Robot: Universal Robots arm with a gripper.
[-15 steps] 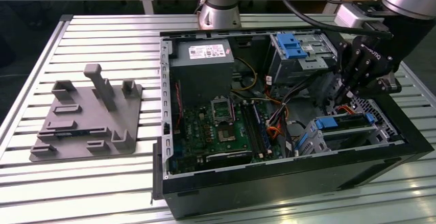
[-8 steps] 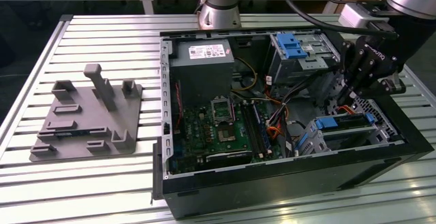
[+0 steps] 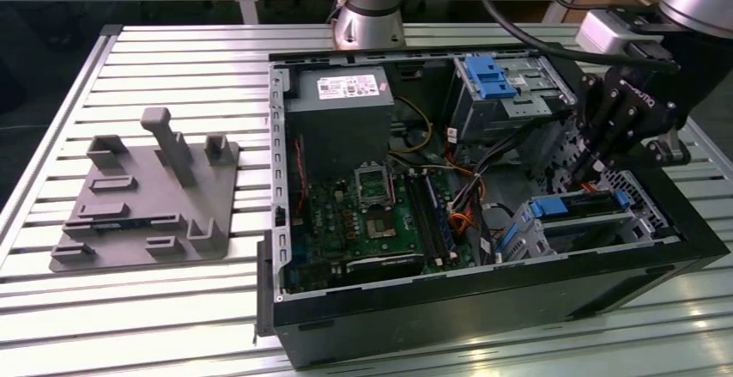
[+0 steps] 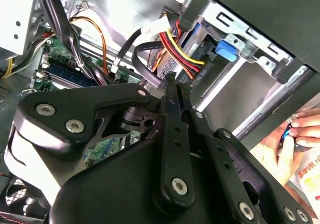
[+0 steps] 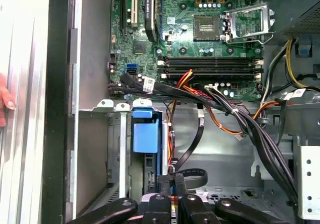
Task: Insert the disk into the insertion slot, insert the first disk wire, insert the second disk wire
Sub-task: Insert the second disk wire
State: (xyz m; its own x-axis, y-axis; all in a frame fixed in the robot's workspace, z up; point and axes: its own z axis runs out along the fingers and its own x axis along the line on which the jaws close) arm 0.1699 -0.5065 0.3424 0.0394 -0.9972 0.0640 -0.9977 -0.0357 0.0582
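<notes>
Exterior view: gripper (image 3: 592, 173) low inside open computer case (image 3: 481, 308) at frame right, hemmed by case wall and cable bundle (image 3: 481, 190); little free room. Fingers nearly closed, most likely holding something thin; tips just above disk (image 3: 578, 208), blue-framed, seated in insertion slot (image 3: 596, 240), lower right.

Computer case (image 3: 481, 308): we see it lying open on the slatted table (image 3: 172, 42), at the exterior view's right.
Fixture plate (image 3: 149, 201): on the table, at the case's left in the exterior view.
Motherboard (image 3: 366, 222): inside the case.
Insertion slot (image 3: 596, 227): in the case's near right corner, the disk (image 3: 567, 207) seated in it.
Gripper (image 3: 590, 171): we find it just above that slot.
</notes>
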